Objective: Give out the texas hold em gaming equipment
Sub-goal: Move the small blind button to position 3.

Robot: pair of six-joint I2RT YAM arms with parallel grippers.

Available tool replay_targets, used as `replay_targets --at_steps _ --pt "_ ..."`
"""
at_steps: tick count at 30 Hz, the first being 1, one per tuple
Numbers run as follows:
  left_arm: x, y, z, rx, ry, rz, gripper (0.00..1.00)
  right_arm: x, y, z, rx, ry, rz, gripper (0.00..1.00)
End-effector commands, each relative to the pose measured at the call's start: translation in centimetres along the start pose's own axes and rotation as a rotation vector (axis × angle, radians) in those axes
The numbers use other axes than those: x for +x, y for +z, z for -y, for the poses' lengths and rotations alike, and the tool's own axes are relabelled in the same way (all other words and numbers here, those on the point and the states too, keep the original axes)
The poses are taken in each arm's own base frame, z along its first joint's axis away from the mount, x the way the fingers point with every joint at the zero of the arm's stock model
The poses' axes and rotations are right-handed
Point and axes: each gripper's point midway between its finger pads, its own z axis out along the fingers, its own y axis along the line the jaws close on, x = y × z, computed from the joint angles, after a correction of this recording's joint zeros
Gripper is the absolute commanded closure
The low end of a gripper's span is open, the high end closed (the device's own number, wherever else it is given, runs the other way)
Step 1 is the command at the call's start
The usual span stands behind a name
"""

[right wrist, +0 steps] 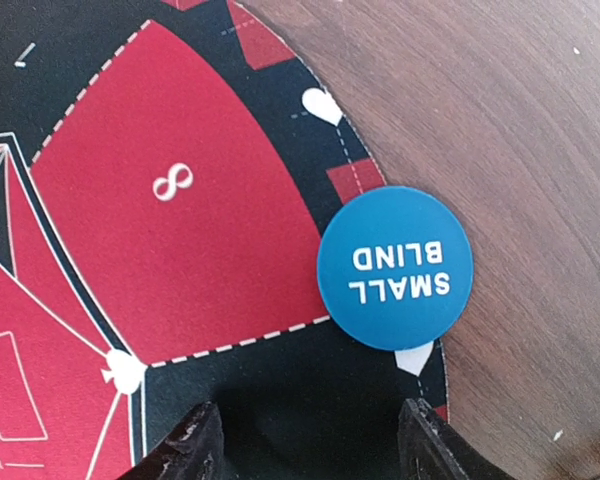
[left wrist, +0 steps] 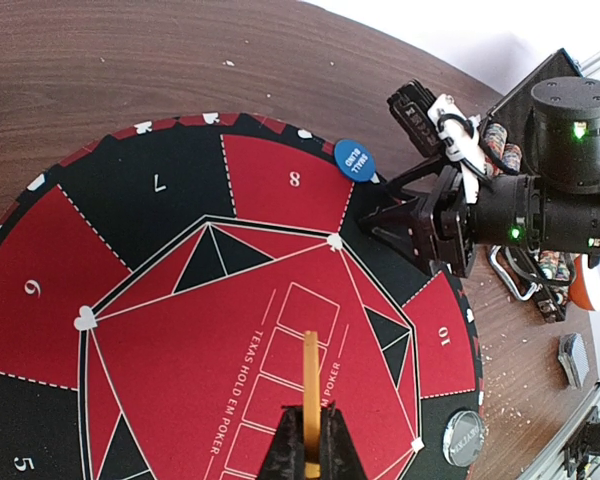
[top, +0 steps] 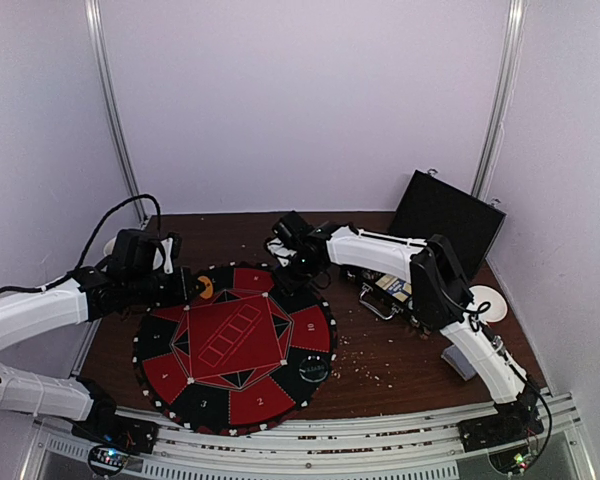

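Blue SMALL BLIND disc (right wrist: 395, 267) lies flat on the mat (right wrist: 180, 270) edge — yellow disc (left wrist: 310, 380) edge-on, apparently clamped.

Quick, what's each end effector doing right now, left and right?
Left end effector: closed on a yellow disc, held edge-on.
Right end effector: open and empty, with the blue disc lying on the mat just ahead.

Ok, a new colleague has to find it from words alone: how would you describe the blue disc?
Find the round red-and-black mat. At its far rim, beside the red wedge marked 8, lies the blue disc, partly overhanging the edge. It alone is blue and reads SMALL BLIND; the yellow disc is on edge in the left gripper.
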Motion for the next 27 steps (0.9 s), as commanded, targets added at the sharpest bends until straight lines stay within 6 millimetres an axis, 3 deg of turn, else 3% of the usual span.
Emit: replay_targets --at_steps 1,15,22,27 --pt "-2.2 -0.3 1.0 0.029 0.014 0.071 1.0 -4.0 -2.5 1.8 0.006 0.033 0.122 0.37" --pt "-3.0 0.7 1.3 0.036 0.021 0.081 1.0 -6.9 2.3 2.5 0.01 0.117 0.282 0.19" --pt "-3.1 0.8 1.3 0.036 0.027 0.077 1.0 -4.2 4.8 2.6 0.022 0.118 0.201 0.28" --pt "-3.2 0.6 1.2 0.031 0.03 0.083 1.0 -1.9 4.8 1.8 0.053 0.045 0.118 0.38"
